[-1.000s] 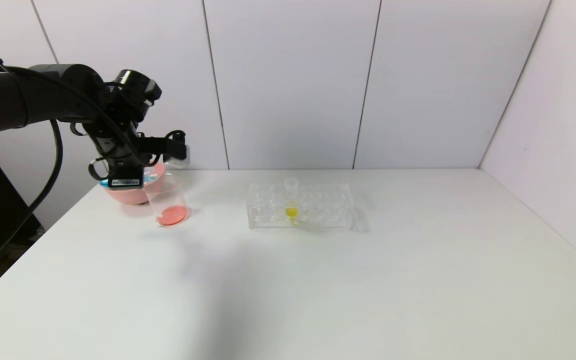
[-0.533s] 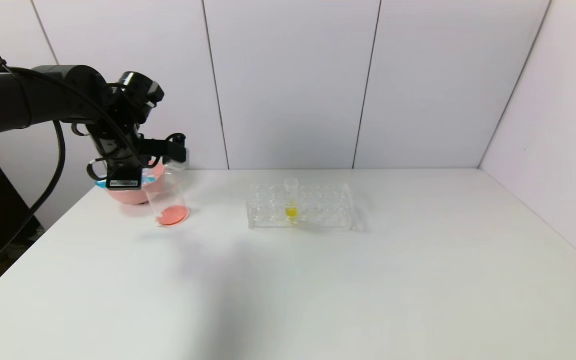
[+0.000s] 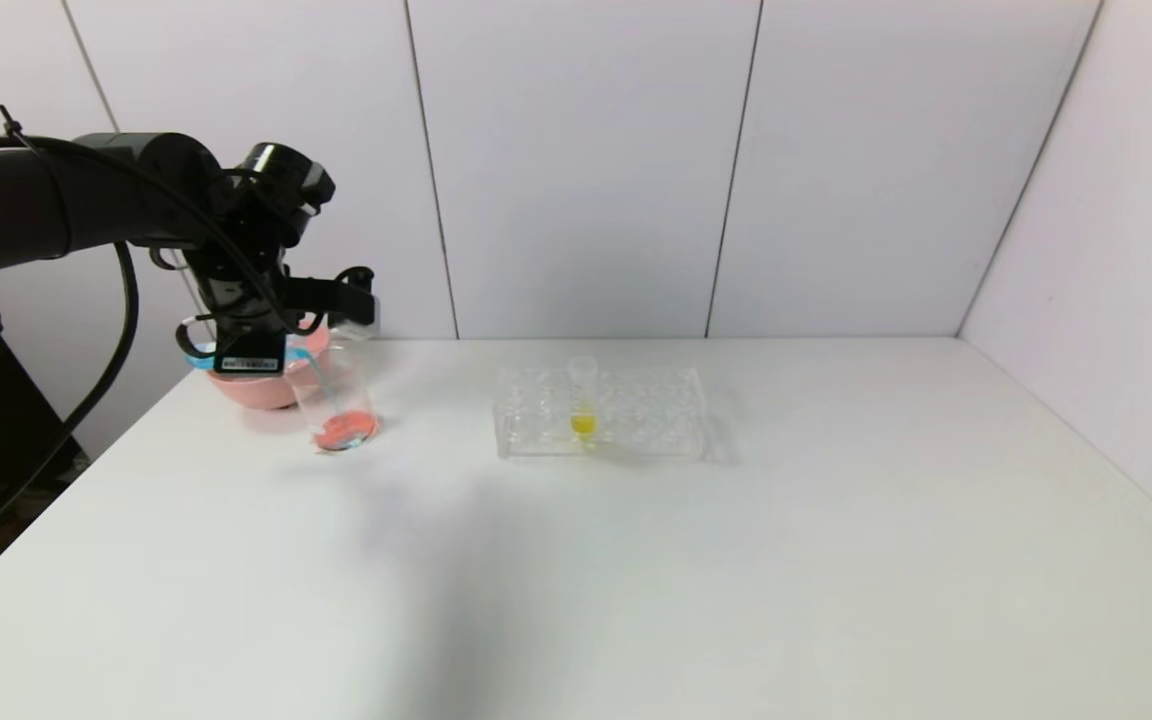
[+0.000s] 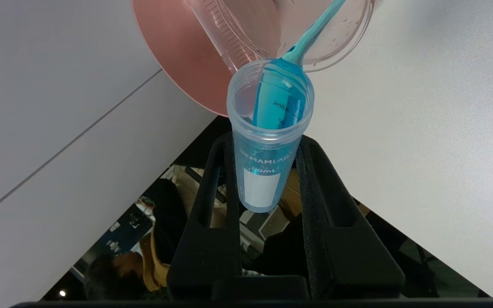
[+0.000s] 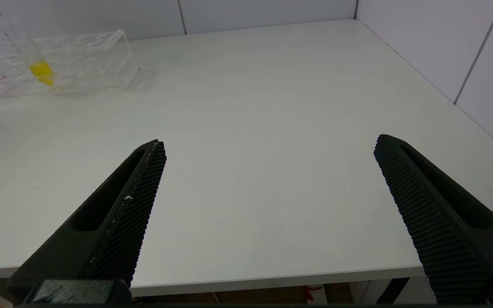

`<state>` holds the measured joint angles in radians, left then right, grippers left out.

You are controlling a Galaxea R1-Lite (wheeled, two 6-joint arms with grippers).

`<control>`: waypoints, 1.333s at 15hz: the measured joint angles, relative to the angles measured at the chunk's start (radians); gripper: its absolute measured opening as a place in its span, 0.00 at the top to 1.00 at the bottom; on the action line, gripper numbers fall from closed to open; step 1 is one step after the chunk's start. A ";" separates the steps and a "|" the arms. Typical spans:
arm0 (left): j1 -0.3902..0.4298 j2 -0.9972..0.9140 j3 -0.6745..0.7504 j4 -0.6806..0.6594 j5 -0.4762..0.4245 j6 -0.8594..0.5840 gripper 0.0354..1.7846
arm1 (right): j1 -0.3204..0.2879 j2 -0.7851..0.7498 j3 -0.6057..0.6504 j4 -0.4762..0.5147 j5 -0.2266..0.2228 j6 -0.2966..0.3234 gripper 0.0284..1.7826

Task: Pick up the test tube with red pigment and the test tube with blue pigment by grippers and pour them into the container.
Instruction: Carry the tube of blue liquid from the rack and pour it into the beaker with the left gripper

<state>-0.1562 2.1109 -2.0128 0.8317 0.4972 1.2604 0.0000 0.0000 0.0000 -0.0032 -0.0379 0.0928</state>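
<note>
My left gripper [image 3: 266, 348] is shut on the test tube with blue pigment [image 4: 270, 141] and holds it tipped over the container [image 3: 336, 400], a clear beaker beside the pink bowl. In the left wrist view the jaws clamp the tube's sides, and a thin blue stream [image 4: 315, 30] runs from its mouth into the beaker [image 4: 349, 47]. The beaker holds orange-red liquid [image 3: 344, 432] at its bottom. The tube's blue end [image 3: 198, 360] shows at the far-left table edge. The test tube with red pigment is out of view. My right gripper [image 5: 268, 145] is open and empty above the table's front edge.
A pink bowl [image 3: 256, 385] stands just behind the beaker at the back left. A clear tube rack [image 3: 636, 412] in the middle back holds one tube with yellow liquid [image 3: 583, 395]. White walls close the back and right side.
The left gripper has tipped the blue tube further and shifted slightly. A blue stream now runs into the beaker where none showed before. The right arm has not moved.
</note>
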 joint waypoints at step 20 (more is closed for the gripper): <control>-0.027 0.012 0.001 -0.002 0.166 0.033 0.78 | 0.000 0.000 0.000 0.000 0.000 0.000 0.00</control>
<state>-0.1832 2.1230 -2.0113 0.8298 0.6628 1.2936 0.0000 0.0000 0.0000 -0.0028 -0.0383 0.0932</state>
